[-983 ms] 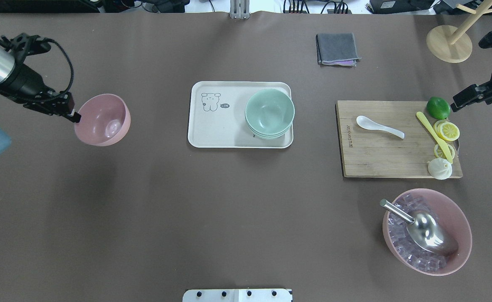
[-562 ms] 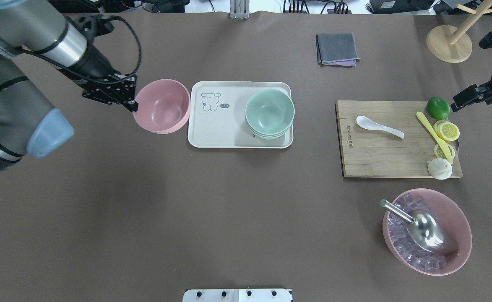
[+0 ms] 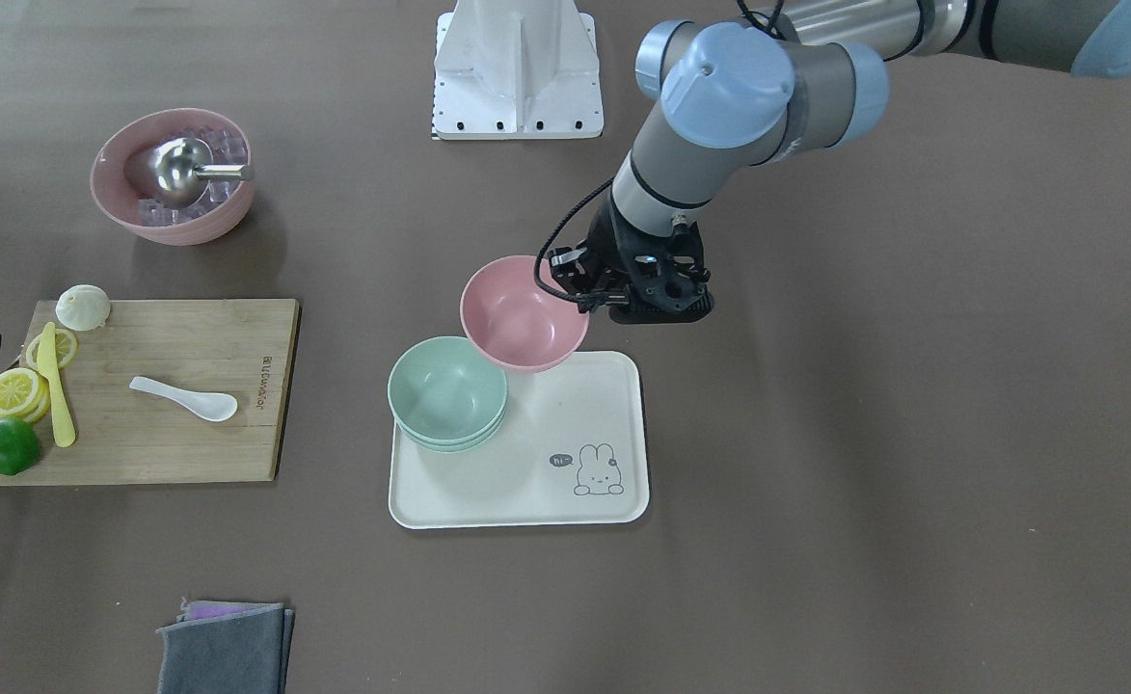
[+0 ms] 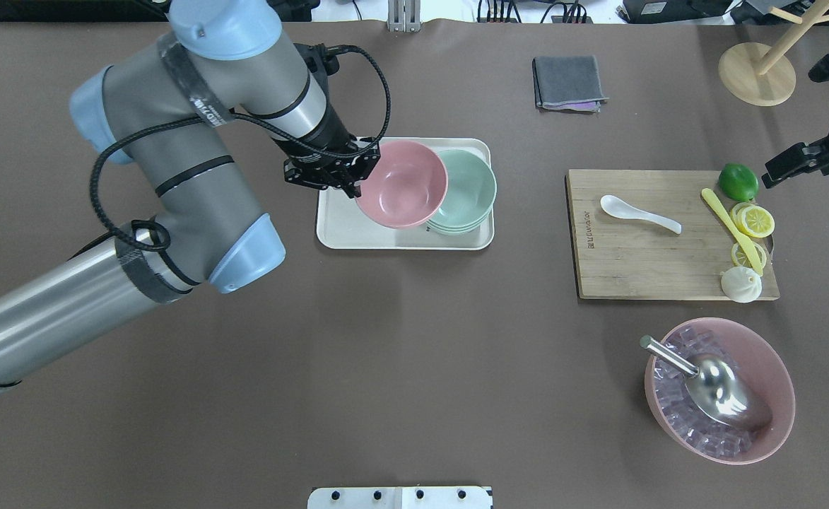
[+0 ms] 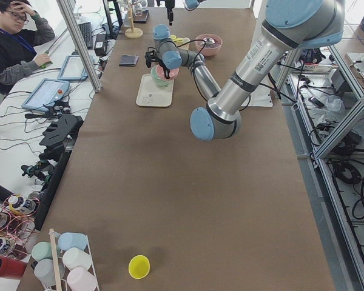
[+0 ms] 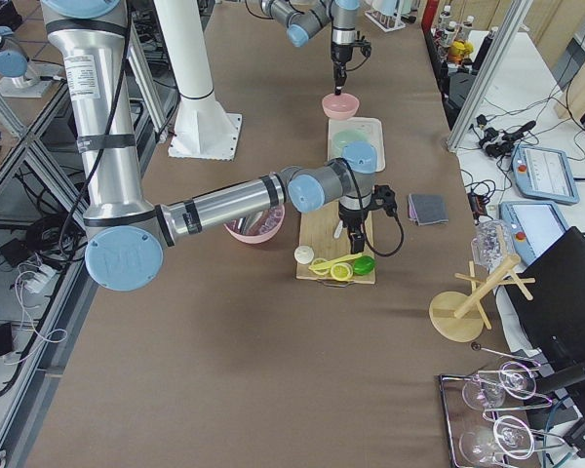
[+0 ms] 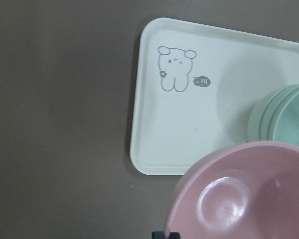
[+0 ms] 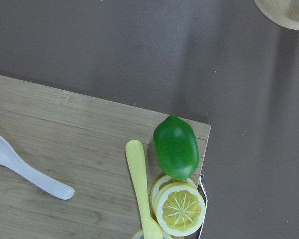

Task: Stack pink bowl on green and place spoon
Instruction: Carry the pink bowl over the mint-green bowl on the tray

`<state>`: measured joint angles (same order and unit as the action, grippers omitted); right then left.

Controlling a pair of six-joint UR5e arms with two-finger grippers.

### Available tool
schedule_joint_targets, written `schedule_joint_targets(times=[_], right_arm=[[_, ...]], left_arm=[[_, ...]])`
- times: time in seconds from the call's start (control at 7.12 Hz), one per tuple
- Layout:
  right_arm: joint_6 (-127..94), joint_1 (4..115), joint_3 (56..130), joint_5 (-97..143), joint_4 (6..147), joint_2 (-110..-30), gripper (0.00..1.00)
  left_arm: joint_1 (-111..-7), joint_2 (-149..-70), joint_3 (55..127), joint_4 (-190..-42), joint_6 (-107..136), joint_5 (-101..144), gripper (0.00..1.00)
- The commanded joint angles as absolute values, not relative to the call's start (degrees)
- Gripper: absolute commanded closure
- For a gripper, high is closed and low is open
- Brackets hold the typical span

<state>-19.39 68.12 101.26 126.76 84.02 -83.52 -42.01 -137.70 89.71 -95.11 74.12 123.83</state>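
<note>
My left gripper (image 4: 353,185) is shut on the near-left rim of the pink bowl (image 4: 401,184) and holds it upright above the white tray (image 4: 336,230). The bowl overlaps the left edge of the stacked green bowls (image 4: 471,191) on the tray's right side. In the front view the pink bowl (image 3: 525,313) hangs beside the green bowls (image 3: 447,390). The left wrist view shows the pink bowl (image 7: 249,194) over the tray (image 7: 154,144). The white spoon (image 4: 639,214) lies on the cutting board. My right gripper (image 4: 771,175) hovers by the board's far right corner; I cannot tell its jaws.
The wooden cutting board (image 4: 633,268) also holds a lime (image 4: 738,182), lemon slices (image 4: 755,220), a yellow knife (image 4: 732,230) and a bun (image 4: 741,284). A large pink bowl of ice with a metal scoop (image 4: 719,389) stands front right. A grey cloth (image 4: 568,83) and a wooden stand (image 4: 757,71) lie at the back.
My left arm has carried the pink bowl to the right, from the table's left side to over the tray beside the green bowls. The right arm has not moved.
</note>
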Motion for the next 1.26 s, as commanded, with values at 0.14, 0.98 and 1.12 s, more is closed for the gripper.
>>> schedule_joint_targets(times=[0.14,0.98,1.12], right_arm=[[-19.51,68.12,101.51,126.74,84.02,-83.41,0.0],[-19.51,68.12,101.25,126.65,84.11,-83.23,0.0],[-19.51,68.12,101.34,126.65,84.11,-83.15,0.0]], left_arm=[[-40.96,-146.33,79.39,-95.71,77.17,120.87,1.0],[-37.97,-146.95,74.0,-100.46,77.34,116.29,1.0],[-37.88,-147.13,73.66,-100.81,77.43,116.19,1.0]])
